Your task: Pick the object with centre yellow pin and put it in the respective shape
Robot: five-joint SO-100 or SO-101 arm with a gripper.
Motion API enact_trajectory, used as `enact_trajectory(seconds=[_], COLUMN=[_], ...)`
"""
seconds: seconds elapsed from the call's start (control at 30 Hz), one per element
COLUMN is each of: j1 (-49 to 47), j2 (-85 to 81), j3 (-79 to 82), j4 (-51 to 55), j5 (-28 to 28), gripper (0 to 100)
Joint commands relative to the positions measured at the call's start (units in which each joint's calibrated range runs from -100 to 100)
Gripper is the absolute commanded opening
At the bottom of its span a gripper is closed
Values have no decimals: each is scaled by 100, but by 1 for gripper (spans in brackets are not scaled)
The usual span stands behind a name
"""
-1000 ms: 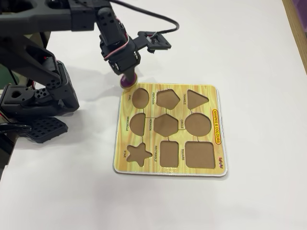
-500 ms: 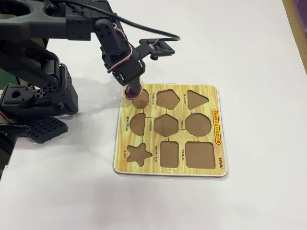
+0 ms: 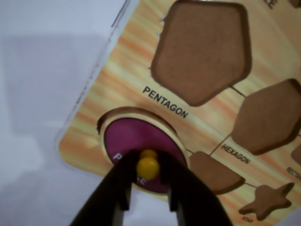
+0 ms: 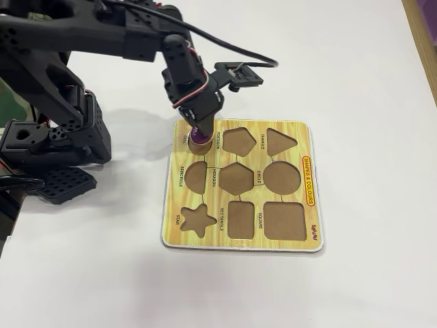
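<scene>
Puzzle board (image 4: 287, 130): yellow wood-grain, nine brown cutouts, lying flat on the white worktop (image 4: 355, 61). Labels legible in the wrist view include PENTAGON (image 3: 165, 101) and HEXAGON (image 3: 234, 154).

Purple oval piece (image 3: 134, 136): yellow knob (image 3: 147, 166) at its middle. It is held just over the oval recess (image 3: 123, 113) at the board's corner nearest the arm, next to the pentagon cutout (image 3: 202, 49). A sliver of brown recess floor shows along the piece's far rim, so it is not yet seated.

Claw (image 3: 147, 175): black, two fingers (image 3: 115, 188), pinching the yellow knob from both sides in the wrist view. In the fixed view the claw (image 4: 199, 132) points down onto that corner of the board.

Remaining cutouts: all hollow, among them a star (image 4: 198, 219) at the near corner.
</scene>
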Motion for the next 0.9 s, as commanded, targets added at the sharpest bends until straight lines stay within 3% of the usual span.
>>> enact_trajectory(seconds=[0.0,0.87], j1=[-38,-47], j2=[95,655], j3=[-396,-378], j4=[-77,-85], j5=[14,234], gripper=[4,4])
